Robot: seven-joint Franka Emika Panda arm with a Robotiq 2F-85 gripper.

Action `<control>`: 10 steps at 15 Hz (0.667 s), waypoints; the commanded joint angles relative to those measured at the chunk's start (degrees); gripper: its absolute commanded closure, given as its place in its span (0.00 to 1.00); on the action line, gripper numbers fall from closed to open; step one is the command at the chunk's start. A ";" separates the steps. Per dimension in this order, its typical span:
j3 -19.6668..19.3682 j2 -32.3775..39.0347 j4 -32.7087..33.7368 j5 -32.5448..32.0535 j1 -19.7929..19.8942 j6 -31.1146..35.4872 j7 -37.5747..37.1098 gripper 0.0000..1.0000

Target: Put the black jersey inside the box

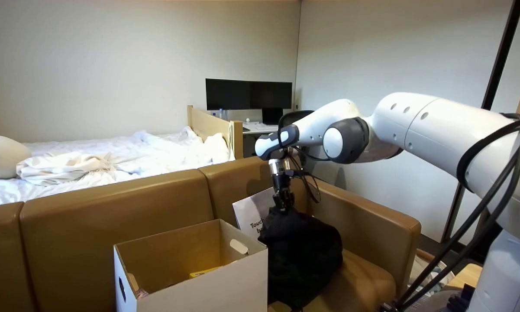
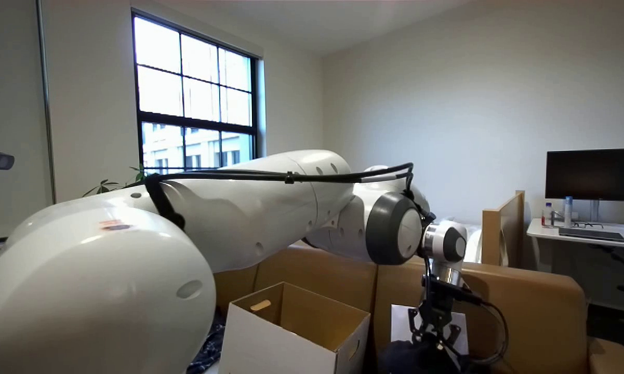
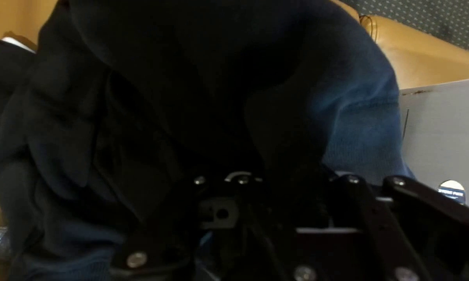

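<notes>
The black jersey (image 1: 301,255) is a dark bunched cloth that hangs below my gripper (image 1: 284,204), tapering up to the fingers. In an exterior view only its top (image 2: 413,358) shows, below the gripper (image 2: 436,340). In the wrist view the jersey (image 3: 172,86) fills most of the picture, and its dark folds run up between the fingers (image 3: 293,195). The gripper is shut on it; the fingertips are buried in cloth. The white open-topped box (image 1: 208,290) stands right beside the jersey. It also shows in an exterior view (image 2: 286,348) and in the wrist view (image 3: 445,136).
A yellow item (image 1: 203,272) lies inside the box. The brown sofa (image 1: 125,242) runs behind the box, with an armrest (image 1: 368,216) beyond the jersey. A white printed sheet (image 1: 244,212) leans behind the jersey. A bed (image 1: 134,151) lies behind the sofa.
</notes>
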State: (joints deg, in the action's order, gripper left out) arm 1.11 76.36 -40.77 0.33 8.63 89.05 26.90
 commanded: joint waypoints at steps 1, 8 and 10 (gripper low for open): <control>-1.99 -9.79 -10.11 -3.11 -2.31 0.73 -0.46 0.90; -5.95 -22.94 -25.98 -7.91 -10.13 1.38 -8.09 0.90; -5.86 -26.82 -30.42 -7.04 -11.60 2.05 -9.81 0.90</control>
State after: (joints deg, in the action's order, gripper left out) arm -4.27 58.71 -59.90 -5.90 -0.85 88.85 20.46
